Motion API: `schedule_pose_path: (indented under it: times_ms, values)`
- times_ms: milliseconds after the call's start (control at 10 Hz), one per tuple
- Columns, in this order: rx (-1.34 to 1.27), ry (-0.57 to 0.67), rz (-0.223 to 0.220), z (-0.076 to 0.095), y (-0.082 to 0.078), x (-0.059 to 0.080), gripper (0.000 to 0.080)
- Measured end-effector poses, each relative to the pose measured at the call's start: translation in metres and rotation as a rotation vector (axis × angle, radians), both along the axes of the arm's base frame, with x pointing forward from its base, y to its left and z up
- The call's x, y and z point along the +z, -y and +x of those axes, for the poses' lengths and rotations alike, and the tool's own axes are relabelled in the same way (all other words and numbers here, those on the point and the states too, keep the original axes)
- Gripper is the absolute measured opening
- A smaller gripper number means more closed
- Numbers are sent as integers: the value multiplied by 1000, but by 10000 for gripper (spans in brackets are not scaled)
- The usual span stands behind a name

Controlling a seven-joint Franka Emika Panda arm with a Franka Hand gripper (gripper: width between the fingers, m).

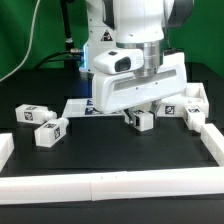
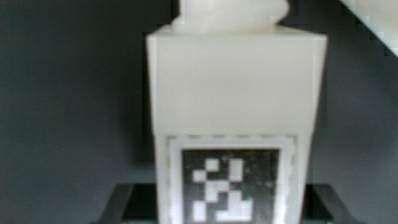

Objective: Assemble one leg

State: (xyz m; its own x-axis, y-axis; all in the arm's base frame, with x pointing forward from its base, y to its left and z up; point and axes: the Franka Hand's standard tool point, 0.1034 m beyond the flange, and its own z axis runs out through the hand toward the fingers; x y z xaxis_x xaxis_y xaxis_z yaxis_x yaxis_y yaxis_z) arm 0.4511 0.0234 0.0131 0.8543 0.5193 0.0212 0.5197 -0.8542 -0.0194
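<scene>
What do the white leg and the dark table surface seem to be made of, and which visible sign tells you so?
Leg: probably matte white plastic, since its faces are even in colour with no grain. Its black-and-white tag looks like a printed paper sticker.
Table surface: a dark, dull sheet or mat that shows no reflections. The exact material cannot be told.
</scene>
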Motion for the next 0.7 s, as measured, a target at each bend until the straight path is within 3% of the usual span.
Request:
schedule_pose_path:
  times_ms: [200,600,700]
  values:
    - [51,11,-7,1,30,6,284]
    - [48,-17,-18,-36,77,2,284]
    - [41,-20,-18,-39,79,-1,284]
